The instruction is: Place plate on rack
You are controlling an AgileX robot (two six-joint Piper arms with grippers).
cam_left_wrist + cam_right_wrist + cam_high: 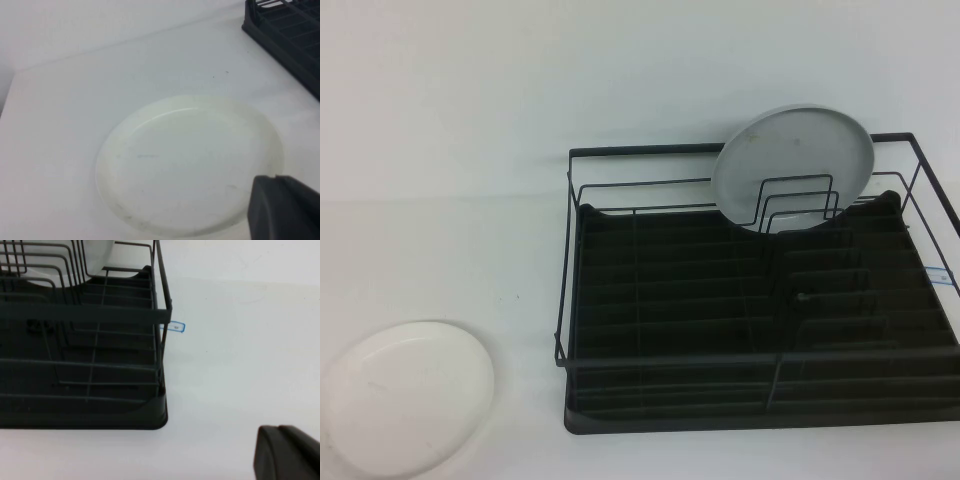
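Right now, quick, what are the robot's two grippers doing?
Left gripper: in front of the white plate, holding nothing; shut.
Right gripper: beside the rack, holding nothing; shut.

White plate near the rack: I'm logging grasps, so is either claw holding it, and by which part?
Nothing is held. The white plate lies flat on the table, with the left claw in front of it and the right claw beside the rack.

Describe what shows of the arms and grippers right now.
Very little. In each wrist view, only a dark matte, rounded-edged block shows at one corner: the left gripper near the white plate, the right gripper beside the black rack. No cables or markings visible. The high view shows neither arm.
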